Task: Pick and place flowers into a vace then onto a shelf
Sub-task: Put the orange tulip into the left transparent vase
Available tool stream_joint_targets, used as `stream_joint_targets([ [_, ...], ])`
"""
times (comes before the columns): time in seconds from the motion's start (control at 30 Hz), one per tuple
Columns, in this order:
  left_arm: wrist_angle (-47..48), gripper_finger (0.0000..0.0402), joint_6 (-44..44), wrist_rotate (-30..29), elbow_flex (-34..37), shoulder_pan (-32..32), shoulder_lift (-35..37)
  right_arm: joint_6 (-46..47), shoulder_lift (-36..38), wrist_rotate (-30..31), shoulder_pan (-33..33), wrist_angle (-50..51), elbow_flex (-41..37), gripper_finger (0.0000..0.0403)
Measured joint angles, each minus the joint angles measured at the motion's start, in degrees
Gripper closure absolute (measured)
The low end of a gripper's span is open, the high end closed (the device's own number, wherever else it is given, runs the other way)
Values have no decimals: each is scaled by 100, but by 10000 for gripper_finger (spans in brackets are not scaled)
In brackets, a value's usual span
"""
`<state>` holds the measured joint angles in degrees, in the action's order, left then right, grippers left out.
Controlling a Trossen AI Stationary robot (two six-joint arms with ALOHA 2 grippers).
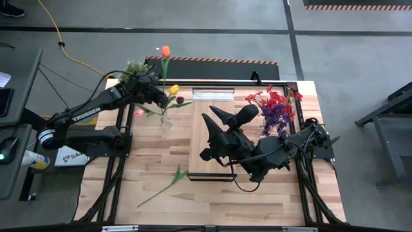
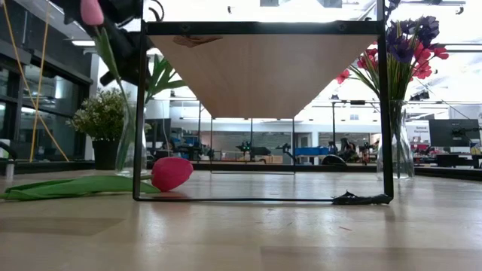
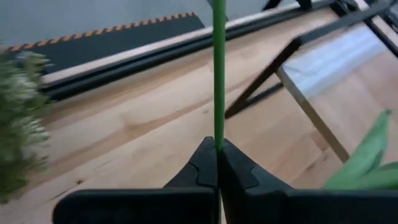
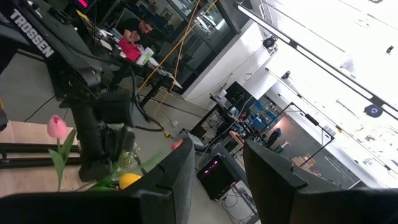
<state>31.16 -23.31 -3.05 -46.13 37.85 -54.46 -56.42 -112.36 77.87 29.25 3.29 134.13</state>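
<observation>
The left gripper (image 3: 219, 163) is closed on the thin green stem (image 3: 219, 68) of an orange flower (image 1: 165, 51), which stands up from the clear vase (image 1: 166, 120) beside the shelf (image 1: 210, 132), together with yellow, pink and dark heads. The right gripper (image 4: 211, 180) rests over the shelf with its fingers apart and holds nothing. One more flower (image 1: 162, 185) lies flat on the table (image 1: 154, 206), near the shelf's front corner.
</observation>
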Motion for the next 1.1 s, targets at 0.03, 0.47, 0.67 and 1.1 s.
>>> stream_joint_targets([
  [0.03,61,364,-64,-67,0,1,80,0,0,0,1,0,0,273],
  [0.47,205,370,-96,-48,-2,-3,481,0,0,-13,0,-2,0,273],
  [0.67,194,355,-82,-93,-2,-3,481,87,0,13,1,35,0,273],
  [1.1,119,371,105,-1347,-2,-827,482,107,0,15,-14,35,0,273],
])
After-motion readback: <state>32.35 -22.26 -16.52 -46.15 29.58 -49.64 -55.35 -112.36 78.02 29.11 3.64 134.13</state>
